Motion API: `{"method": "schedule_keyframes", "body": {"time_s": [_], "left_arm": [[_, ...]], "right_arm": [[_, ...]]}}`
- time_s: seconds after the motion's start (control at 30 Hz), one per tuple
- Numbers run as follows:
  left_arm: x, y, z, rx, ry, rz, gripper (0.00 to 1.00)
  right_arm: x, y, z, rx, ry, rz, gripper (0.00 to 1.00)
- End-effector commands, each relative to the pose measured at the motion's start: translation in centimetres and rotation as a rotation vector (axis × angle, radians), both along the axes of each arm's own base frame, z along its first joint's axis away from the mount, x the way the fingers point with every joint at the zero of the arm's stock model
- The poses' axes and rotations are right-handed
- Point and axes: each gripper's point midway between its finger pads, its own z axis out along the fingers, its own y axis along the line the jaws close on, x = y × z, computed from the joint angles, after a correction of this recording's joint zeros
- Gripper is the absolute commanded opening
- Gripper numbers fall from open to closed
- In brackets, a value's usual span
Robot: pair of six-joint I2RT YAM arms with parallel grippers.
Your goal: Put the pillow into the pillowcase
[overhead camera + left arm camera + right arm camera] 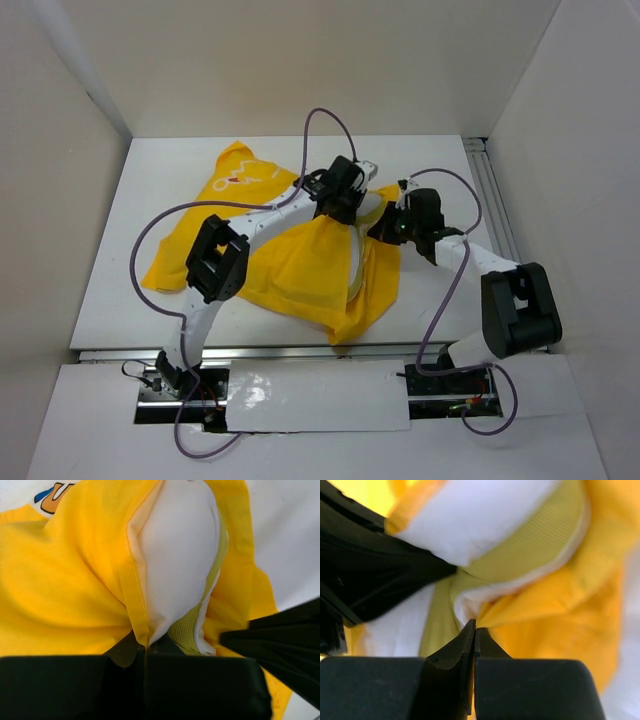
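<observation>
**Yellow pillowcase (290, 270) pinched at its mouth by both grippers**

White pillow (175, 555) sits partly inside the pillowcase, bulging out of its opening. At that opening, left gripper (145, 647) is pressed together on the hem. Across the opening, right gripper (474, 626) is clamped on the hem too.

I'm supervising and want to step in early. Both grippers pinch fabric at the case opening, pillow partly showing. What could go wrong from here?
1. The left gripper pinches only a thin hem of the pillowcase; a hard pull could slip it free.
2. The right gripper closes where yellow and white fabric meet, so it may have caught the pillow too, dragging it along.
3. The grippers sit close together and could collide.
</observation>
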Motion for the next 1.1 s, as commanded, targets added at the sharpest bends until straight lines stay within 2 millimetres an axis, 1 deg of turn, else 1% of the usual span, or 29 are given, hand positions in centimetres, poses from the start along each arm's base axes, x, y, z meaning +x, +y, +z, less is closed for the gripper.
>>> {"method": "schedule_keyframes", "body": {"time_s": [0.0, 0.07, 0.1, 0.13, 0.2, 0.23, 0.27, 0.3, 0.33, 0.37, 0.4, 0.43, 0.47, 0.5, 0.53, 0.6, 0.63, 0.67, 0.7, 0.73, 0.77, 0.8, 0.83, 0.87, 0.9, 0.97, 1.0, 1.03, 1.07], "left_arm": [[0.9, 9.0, -7.2, 0.240, 0.118, 0.205, 0.00], [0.4, 11.7, -9.1, 0.222, 0.215, 0.272, 0.00], [1.3, 13.8, -8.5, 0.187, 0.223, 0.324, 0.00], [0.6, 15.2, -9.4, 0.187, 0.259, 0.349, 0.00], [1.0, 16.4, -9.4, 0.155, 0.261, 0.371, 0.00], [1.0, 16.9, -9.3, 0.154, 0.263, 0.380, 0.00], [1.5, 17.9, -9.3, 0.197, 0.231, 0.414, 0.00], [1.4, 18.7, -9.4, 0.235, 0.224, 0.435, 0.00], [1.8, 19.1, -9.4, 0.256, 0.213, 0.450, 0.00], [1.8, 19.7, -9.9, 0.289, 0.211, 0.466, 0.00], [2.0, 19.9, -9.6, 0.299, 0.202, 0.474, 0.00], [1.9, 20.1, -10.3, 0.316, 0.210, 0.477, 0.00], [2.0, 19.8, -10.6, 0.315, 0.227, 0.469, 0.00], [1.8, 19.5, -10.7, 0.303, 0.236, 0.461, 0.00], [1.6, 18.2, -10.4, 0.288, 0.232, 0.431, 0.00], [1.1, 16.0, -9.9, 0.266, 0.217, 0.368, 0.00], [0.0, 14.0, -9.9, 0.276, 0.207, 0.311, 0.00], [0.2, 12.6, -8.4, 0.258, 0.169, 0.278, 0.00], [-0.3, 11.0, -7.6, 0.229, 0.164, 0.244, 0.00], [-0.6, 9.5, -6.0, 0.190, 0.146, 0.211, 0.04], [-1.5, 7.9, -4.8, 0.168, 0.136, 0.159, 0.24], [-2.1, 6.9, -3.8, 0.131, 0.140, 0.137, 0.35], [-2.1, 6.6, -1.2, 0.088, 0.109, 0.128, 0.45], [-2.6, 6.0, 0.3, 0.061, 0.092, 0.109, 0.53], [-2.6, 5.9, 1.8, 0.034, 0.075, 0.120, 0.68], [-2.8, 6.4, 4.0, 0.007, 0.035, 0.138, 0.72], [-3.4, 7.1, 6.0, -0.014, 0.006, 0.154, 0.78], [-3.6, 7.8, 6.6, -0.013, -0.010, 0.176, 0.87], [-3.6, 8.7, 7.3, -0.016, -0.023, 0.208, 0.87]], "right_arm": [[2.4, -2.5, 8.8, -0.018, -0.262, -0.146, 0.00], [2.5, -4.7, 9.4, -0.046, -0.278, -0.231, 0.00], [2.1, -5.2, 10.9, -0.039, -0.311, -0.260, 0.00], [2.1, -6.5, 11.1, -0.058, -0.318, -0.313, 0.00], [1.9, -7.8, 12.5, -0.065, -0.355, -0.364, 0.00], [1.5, -8.9, 14.1, -0.062, -0.392, -0.418, 0.00], [1.1, -9.3, 14.7, -0.057, -0.399, -0.441, 0.00], [1.1, -10.0, 16.0, -0.055, -0.432, -0.473, 0.00], [0.3, -10.7, 17.6, -0.052, -0.471, -0.507, 0.00], [0.0, -10.9, 18.7, -0.036, -0.501, -0.526, 0.00], [-0.5, -11.2, 19.6, -0.029, -0.526, -0.538, 0.00], [-1.2, -11.1, 21.4, 0.000, -0.587, -0.533, 0.00], [-1.5, -11.5, 22.4, -0.001, -0.615, -0.541, 0.00], [-1.6, -11.1, 22.9, 0.008, -0.624, -0.519, 0.00], [-1.7, -10.6, 23.5, 0.007, -0.641, -0.481, 0.00], [-1.7, -8.0, 23.9, 0.049, -0.645, -0.339, 0.00], [-0.9, -7.0, 22.6, 0.053, -0.601, -0.283, 0.00], [-1.0, -5.4, 22.4, 0.090, -0.599, -0.192, 0.00], [-0.8, -4.5, 21.9, 0.102, -0.586, -0.141, 0.00], [-0.5, -4.1, 21.2, 0.114, -0.561, -0.122, 0.00], [0.0, -3.1, 20.3, 0.138, -0.537, -0.072, 0.00], [0.2, -2.7, 19.5, 0.151, -0.517, -0.055, 0.00], [0.6, -2.6, 18.1, 0.155, -0.484, -0.059, 0.00], [0.7, -2.4, 17.7, 0.159, -0.481, -0.047, 0.00], [0.7, -2.0, 18.1, 0.171, -0.501, -0.018, 0.00], [0.7, -1.9, 16.9, 0.171, -0.482, -0.010, 0.00], [0.9, -1.8, 16.9, 0.167, -0.496, 0.002, 0.00], [0.9, -1.8, 16.6, 0.166, -0.494, 0.002, 0.00], [0.9, -1.9, 15.7, 0.167, -0.479, 0.006, 0.00]]}}
